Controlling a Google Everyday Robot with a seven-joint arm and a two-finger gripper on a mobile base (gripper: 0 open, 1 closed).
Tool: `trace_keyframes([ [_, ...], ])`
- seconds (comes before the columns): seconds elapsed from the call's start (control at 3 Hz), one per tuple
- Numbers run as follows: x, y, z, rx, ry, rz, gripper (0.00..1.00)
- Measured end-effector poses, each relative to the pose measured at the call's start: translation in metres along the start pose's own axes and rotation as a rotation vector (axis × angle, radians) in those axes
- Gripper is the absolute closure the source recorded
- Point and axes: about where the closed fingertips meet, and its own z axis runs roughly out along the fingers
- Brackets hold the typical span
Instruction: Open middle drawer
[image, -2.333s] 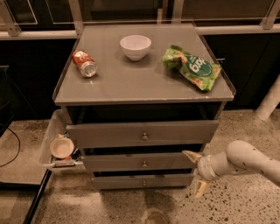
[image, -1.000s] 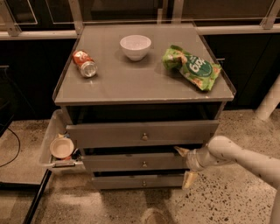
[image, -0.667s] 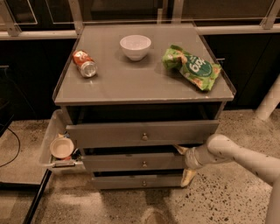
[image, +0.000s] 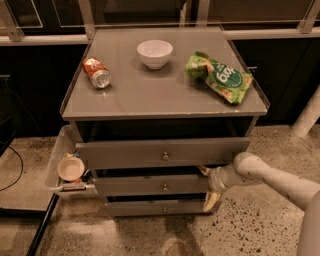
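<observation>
The middle drawer (image: 150, 185) is a grey flat front with a small round knob (image: 165, 187). It sits between the wider top front (image: 160, 152) and the lowest front (image: 155, 207). It stands slightly out from the cabinet. My gripper (image: 207, 185) is at the right end of the middle drawer front, reaching in from the right on a white arm (image: 270, 177). It is open: one fingertip (image: 203, 170) is above the front's top edge and the other (image: 211, 201) is below it.
On the cabinet top (image: 150, 95) lie an orange soda can (image: 96, 72), a white bowl (image: 154, 53) and a green chip bag (image: 220, 76). A side tray (image: 54, 165) with a small bowl (image: 70, 168) juts out at the left. A white pole (image: 307, 117) stands at the right.
My gripper has moved left from the open floor to the right end of the middle drawer front. In the last second it has barely shifted. The drawers look unmoved.
</observation>
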Motion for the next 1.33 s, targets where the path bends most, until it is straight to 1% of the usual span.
trace_keyframes([
  [0.33,-0.0017,-0.0011,0.0043,0.003,-0.014,0.000,0.00],
  [0.67,-0.0017,-0.0011,0.0044,0.003,-0.015,0.000,0.18],
  [1.33,-0.0031,-0.0011,0.0055,0.000,-0.016,-0.003,0.65],
])
